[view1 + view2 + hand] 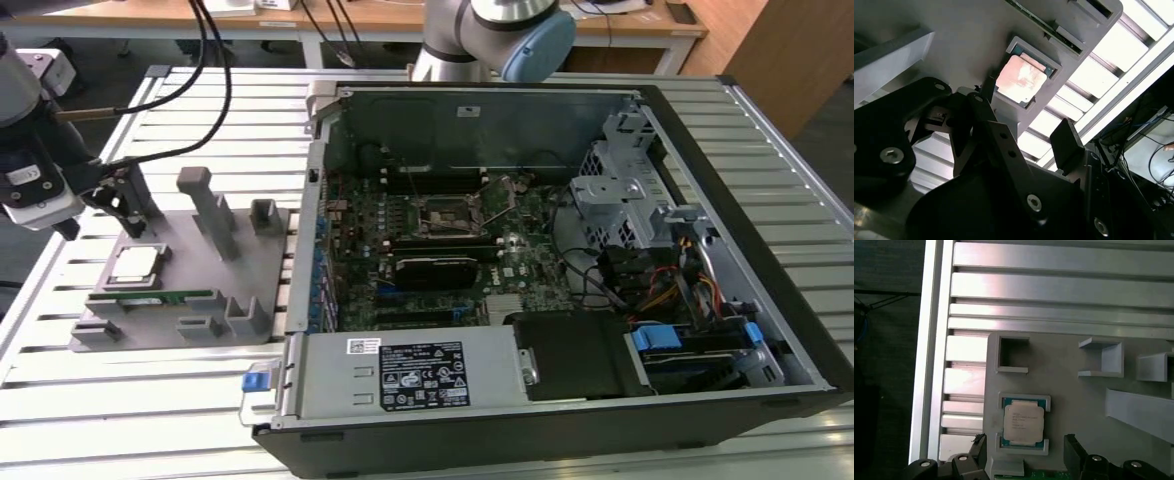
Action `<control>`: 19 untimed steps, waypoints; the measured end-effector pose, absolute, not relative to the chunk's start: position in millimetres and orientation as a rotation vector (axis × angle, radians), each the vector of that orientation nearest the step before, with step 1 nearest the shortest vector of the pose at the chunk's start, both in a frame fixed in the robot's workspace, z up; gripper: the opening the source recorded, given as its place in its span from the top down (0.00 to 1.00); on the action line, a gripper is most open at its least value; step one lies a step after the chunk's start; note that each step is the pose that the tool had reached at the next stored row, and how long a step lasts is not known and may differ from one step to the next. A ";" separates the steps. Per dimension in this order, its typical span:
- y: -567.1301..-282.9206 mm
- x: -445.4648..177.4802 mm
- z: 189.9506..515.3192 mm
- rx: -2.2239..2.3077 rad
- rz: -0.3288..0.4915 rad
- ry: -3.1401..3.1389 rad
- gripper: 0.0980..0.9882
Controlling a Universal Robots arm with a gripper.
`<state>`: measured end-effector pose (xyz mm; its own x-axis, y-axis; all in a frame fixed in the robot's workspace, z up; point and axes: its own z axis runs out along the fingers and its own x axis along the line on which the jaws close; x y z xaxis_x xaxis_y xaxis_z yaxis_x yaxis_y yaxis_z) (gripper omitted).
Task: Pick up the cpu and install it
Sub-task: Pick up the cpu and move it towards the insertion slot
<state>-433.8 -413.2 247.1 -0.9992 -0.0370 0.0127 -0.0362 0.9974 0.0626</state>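
You see the cpu (1024, 422) lying flat in a square recess of the grey holder (1074, 405), silver top up and washed out by glare in the second wrist view. The gripper (1024, 445) hangs over it, fingers spread wide and holding nothing, its body cut off at the frame edge. The tips do not touch the holder. The open computer case (561, 420) stands beside the holder.

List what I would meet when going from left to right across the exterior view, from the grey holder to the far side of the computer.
cpu → tall grey post → socket on the motherboard → metal drive cage
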 end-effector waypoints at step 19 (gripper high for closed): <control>-413.5 -434.9 220.7 0.064 -0.103 -3.125 0.31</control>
<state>-434.9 -413.5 220.7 -0.9991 -0.0413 0.0129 -0.0404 0.9970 0.0658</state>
